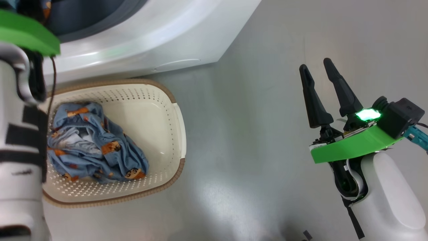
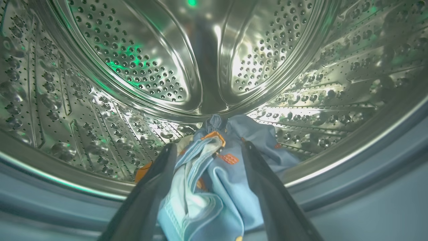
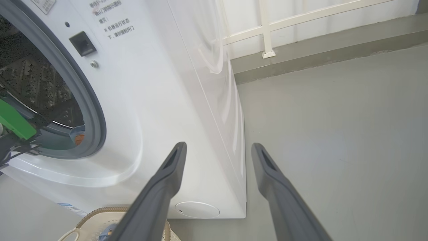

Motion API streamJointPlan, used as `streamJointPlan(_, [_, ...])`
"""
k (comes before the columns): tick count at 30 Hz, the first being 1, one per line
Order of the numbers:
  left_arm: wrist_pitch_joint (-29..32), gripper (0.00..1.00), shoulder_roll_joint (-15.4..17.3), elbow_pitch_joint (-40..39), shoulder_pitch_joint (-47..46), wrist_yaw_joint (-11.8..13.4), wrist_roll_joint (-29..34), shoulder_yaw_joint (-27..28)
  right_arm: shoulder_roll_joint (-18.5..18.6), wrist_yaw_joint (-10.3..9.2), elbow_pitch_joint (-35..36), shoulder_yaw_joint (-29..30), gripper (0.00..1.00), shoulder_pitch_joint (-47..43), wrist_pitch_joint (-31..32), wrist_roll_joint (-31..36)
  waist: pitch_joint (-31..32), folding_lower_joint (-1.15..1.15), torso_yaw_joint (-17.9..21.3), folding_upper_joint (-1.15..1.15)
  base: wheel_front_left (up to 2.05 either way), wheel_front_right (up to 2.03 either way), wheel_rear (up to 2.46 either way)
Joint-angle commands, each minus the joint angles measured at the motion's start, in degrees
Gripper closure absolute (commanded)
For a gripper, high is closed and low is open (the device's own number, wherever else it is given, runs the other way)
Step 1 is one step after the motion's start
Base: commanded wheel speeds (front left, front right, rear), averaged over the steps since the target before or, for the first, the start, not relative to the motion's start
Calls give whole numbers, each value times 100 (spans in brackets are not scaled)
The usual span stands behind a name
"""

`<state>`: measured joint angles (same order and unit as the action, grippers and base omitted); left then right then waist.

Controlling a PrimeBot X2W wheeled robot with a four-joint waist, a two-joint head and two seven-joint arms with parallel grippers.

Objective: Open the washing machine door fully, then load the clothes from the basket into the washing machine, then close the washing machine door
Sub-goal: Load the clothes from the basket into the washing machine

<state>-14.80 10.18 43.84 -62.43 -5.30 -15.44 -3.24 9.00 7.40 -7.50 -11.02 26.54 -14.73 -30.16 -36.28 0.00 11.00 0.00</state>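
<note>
Head view: your right gripper (image 1: 315,65) hangs over bare floor (image 1: 250,134), fingers spread, nothing in them. Well off to its left sits the basket (image 1: 179,113), just in front of the machine (image 1: 150,36), with a heap of clothes (image 1: 97,144) in it. So loading isn't finished.

Left wrist view: your left gripper (image 2: 209,146) is inside the drum (image 2: 133,50), fingers apart. One blue piece (image 2: 214,190) lies slack between them and past the tips on the drum's bottom; it looks released.

Right wrist view: ahead and left of the right gripper, the machine's mouth stands uncovered, blue cloth over the lower part of its gasket (image 3: 95,110). I judge the opening done and one piece delivered; the heap and closing the door remain.
</note>
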Motion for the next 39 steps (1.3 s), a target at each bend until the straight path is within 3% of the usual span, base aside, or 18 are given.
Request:
streamJointPlan(1, [-19,0,228,-255,256,-9,-5,90,20,9,102,-88,0,-237,-27,76,68,0,-44,0,0,0,0])
streamJointPlan(9, [-12,0,250,-970,1176,63,-38,63,62,9,109,-96,0,-311,-27,70,192,0,-92,0,0,0,0])
streamJointPlan(26, [54,0,211,-3952,4111,504,-175,268,74,9,157,-126,0,-354,-27,28,365,0,-36,0,0,0,0])
streamJointPlan(31, [7,0,142,-4245,4525,565,-201,392,92,9,183,-86,0,-372,-27,31,381,0,-66,0,0,0,0])
streamJointPlan(39, [56,0,108,-4265,4449,537,-218,344,129,9,170,-96,0,-368,-27,49,449,0,-161,0,0,0,0])
